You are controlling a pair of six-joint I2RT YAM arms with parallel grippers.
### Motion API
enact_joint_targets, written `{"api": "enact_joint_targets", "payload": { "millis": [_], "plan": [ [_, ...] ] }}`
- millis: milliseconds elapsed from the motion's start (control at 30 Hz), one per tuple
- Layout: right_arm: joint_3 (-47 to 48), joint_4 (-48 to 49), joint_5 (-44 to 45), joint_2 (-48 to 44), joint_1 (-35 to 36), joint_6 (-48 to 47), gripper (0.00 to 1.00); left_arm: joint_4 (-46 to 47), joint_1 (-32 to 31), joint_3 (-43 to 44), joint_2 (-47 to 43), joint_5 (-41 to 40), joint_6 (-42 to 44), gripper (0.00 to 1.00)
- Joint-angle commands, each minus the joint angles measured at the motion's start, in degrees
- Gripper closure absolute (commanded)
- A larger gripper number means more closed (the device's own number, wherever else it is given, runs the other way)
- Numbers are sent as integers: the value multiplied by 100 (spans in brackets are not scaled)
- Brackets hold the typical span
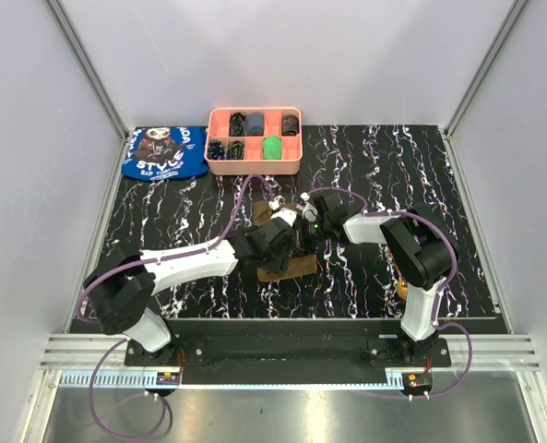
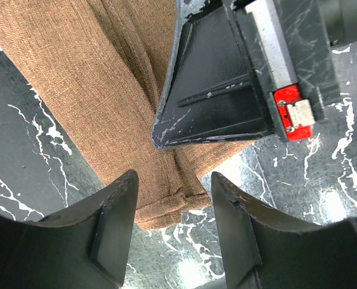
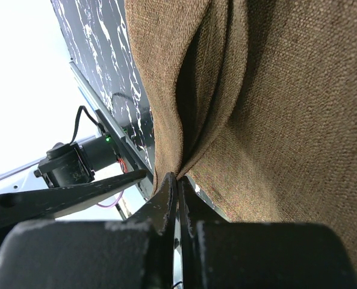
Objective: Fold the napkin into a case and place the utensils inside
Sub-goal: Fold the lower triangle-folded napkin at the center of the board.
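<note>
The coarse-woven olive-brown napkin (image 2: 94, 102) lies as a long folded band on the black, white-veined table (image 2: 21, 156). The right fingers (image 3: 173, 198), closed flat together, pinch its raised crease. The left fingers (image 2: 115, 223), 2 blunt dark wedges, stand apart and empty on either side of its hemmed end.

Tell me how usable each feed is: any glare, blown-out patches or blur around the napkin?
Top external: evenly lit and sharp, but the napkin is mostly hidden. Left wrist: weave crisp, glare patches on the table around it; the open left pincer is dark. Right wrist: the upper left is blown out white; weave sharp, the right pincer a dark, soft silhouette.
</note>
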Motion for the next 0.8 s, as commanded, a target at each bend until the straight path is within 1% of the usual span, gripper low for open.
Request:
{"api": "enact_joint_targets", "payload": {
  "millis": [0, 67, 200, 233, 300, 333, 367, 400, 433, 500, 533, 600, 633, 667, 700, 767],
  "plan": [
    [1, 129, -176, -168, -40, 28, 100, 147, -11, 79, 98, -67, 184, 48],
    [19, 129, -176, -168, -40, 46, 100, 68, -11, 193, 204, -111, 245, 52],
    [54, 120, -203, -185, -39, 64, 100, 15, -11, 316, 450, -120, 333, 66],
    [71, 120, -194, -185, -48, 55, 100, -28, -11, 360, 476, -129, 342, 75],
    [98, 111, -194, -159, -57, 64, 96, -46, -11, 395, 494, -155, 369, 82],
    [133, 94, -203, -150, -66, 64, 95, -55, -11, 395, 486, -164, 377, 90],
    [142, 85, -194, -150, -75, 64, 93, -55, -11, 395, 407, -182, 369, 95],
    [159, 76, -133, -150, -118, 38, 88, -46, -11, 387, 354, -182, 360, 97],
    [177, -2, -106, -167, -162, 29, 75, 15, -11, 369, 301, -164, 351, 99],
    [221, -134, -62, -203, -328, -120, 68, 50, -11, 351, 143, -147, 342, 100],
    [247, -222, -53, -220, -391, -164, 59, 42, -2, 351, 108, -147, 316, 100],
    [274, -319, -62, -255, -505, -287, 52, 51, -2, 334, 72, -112, 290, 100],
    [343, -450, -53, -264, -566, -331, 50, 51, -2, 334, 72, -85, 272, 100],
    [379, -451, -45, -256, -584, -445, 50, 59, -2, 334, 98, -59, 255, 100],
    [414, -677, 16, -256, -593, -481, 50, 59, 7, 342, 116, -50, 228, 100],
    [476, -802, 148, -256, -654, -569, 56, 59, -2, 351, 151, -24, 176, 100]
  ]
}}
